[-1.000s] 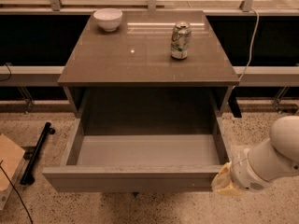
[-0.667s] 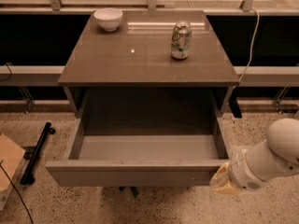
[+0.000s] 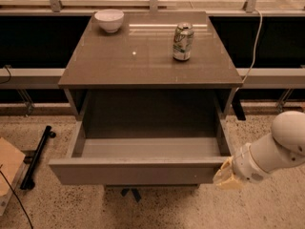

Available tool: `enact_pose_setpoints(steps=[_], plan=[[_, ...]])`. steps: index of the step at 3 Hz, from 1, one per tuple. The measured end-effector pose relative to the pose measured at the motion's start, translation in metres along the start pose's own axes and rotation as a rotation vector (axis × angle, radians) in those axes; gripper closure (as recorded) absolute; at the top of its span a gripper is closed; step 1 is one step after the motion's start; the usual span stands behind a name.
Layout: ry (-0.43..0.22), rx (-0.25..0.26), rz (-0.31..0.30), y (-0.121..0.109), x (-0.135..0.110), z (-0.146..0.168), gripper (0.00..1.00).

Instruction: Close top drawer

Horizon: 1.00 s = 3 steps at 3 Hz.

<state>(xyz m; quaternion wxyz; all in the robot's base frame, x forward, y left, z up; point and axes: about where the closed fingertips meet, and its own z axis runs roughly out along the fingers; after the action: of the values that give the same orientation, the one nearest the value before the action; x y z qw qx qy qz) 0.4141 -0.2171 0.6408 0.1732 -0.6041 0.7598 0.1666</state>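
Note:
The top drawer (image 3: 138, 171) of the grey-brown cabinet (image 3: 147, 61) stands pulled out toward me. Its plain flat front panel faces me and its lighter grey floor (image 3: 150, 148) shows, with nothing in it. My gripper (image 3: 228, 176) is at the right end of the front panel, against its outer face near the corner. The white arm (image 3: 279, 147) reaches in from the right edge of the view.
A white bowl (image 3: 109, 20) and a drink can (image 3: 183, 41) stand on the cabinet top. A black bar (image 3: 37, 156) and a cardboard piece (image 3: 7, 168) lie on the speckled floor at the left. A cable (image 3: 252, 46) hangs at the right rear.
The drawer front has moved a little back toward the cabinet, and my gripper has moved with it at its right end.

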Motion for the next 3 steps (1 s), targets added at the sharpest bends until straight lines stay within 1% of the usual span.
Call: enact_pose_setpoints(steps=[1, 2, 3], plan=[[-0.002, 0.0, 0.001, 0.002, 0.001, 0.0, 1.0], [-0.043, 0.063, -0.019, -0.018, -0.013, 0.006, 1.0], [-0.112, 0.149, -0.063, -0.055, -0.035, 0.017, 1.0]])
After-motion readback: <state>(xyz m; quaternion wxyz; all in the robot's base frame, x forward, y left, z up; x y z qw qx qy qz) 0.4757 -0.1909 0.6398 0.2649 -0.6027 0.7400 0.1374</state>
